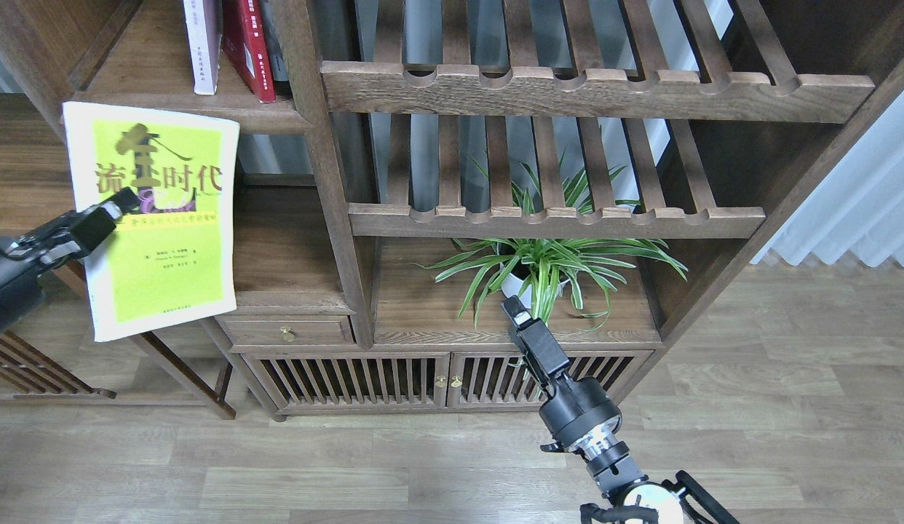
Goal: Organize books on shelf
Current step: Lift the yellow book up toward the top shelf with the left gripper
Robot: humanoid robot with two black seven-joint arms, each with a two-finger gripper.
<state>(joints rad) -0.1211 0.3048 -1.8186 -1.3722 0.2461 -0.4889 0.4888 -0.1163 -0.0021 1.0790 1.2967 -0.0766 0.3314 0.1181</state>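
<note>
Because the yellow book (157, 218) is a thin paperback, it looks light but floppy, likely to sag or swing from a pinch at one edge; a grip nearer the spine or mid-cover would steady it. It hangs almost upright in front of the shelf (183, 116), its top level with the board's front edge. The left gripper (116, 205) is clamped on its left side. The white book (202, 47) and red book (250, 49) stand on the shelf. Whether the right gripper (512, 306) by the plant (546, 262) is parted, I cannot tell

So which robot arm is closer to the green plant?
Right. The right gripper sits just in front of the plant, near its pot. The left gripper is far off to the left, holding the yellow-green book.
</note>
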